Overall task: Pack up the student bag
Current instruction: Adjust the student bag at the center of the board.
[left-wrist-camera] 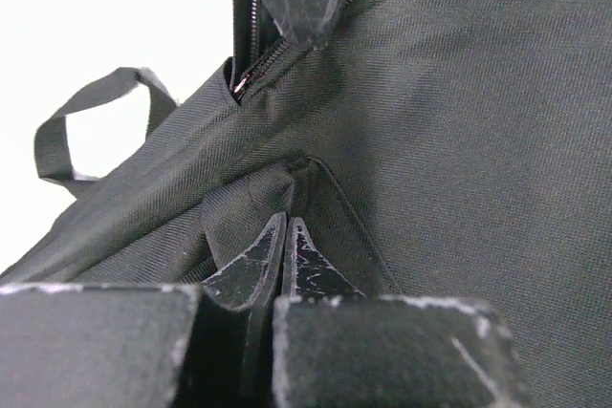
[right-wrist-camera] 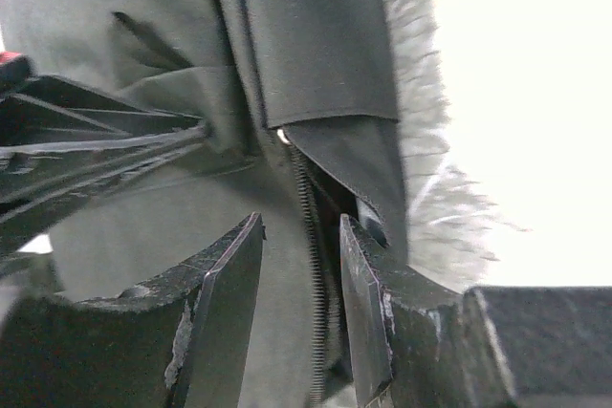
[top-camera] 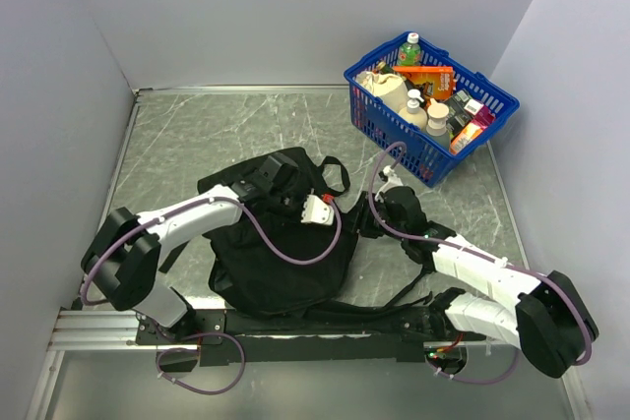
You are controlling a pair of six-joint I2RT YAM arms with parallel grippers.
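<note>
1. Top view: the student bag [top-camera: 276, 253] lies flat on the table [top-camera: 197, 135] just below centre, toward 6 o'clock. The left gripper [top-camera: 330, 207] sits at the bag's 2 o'clock edge, and the right gripper [top-camera: 369, 221] is just beside it at 3 o'clock. A blue basket [top-camera: 389, 130] stands apart at 1 o'clock.
2. Left wrist view: the left gripper [left-wrist-camera: 285, 231] has its fingers pressed together, tips against a fold of the student bag [left-wrist-camera: 459, 121]. Whether cloth is caught between them cannot be told. The zipper [left-wrist-camera: 251, 69] runs toward 12 o'clock, and the top loop [left-wrist-camera: 57, 136] is at 9 o'clock.
3. Right wrist view: the right gripper [right-wrist-camera: 301, 236] is spread, straddling the zipper [right-wrist-camera: 311, 226], which runs from 6 toward 12 o'clock. The student bag [right-wrist-camera: 316, 35] fills 10 to 12 o'clock.
</note>
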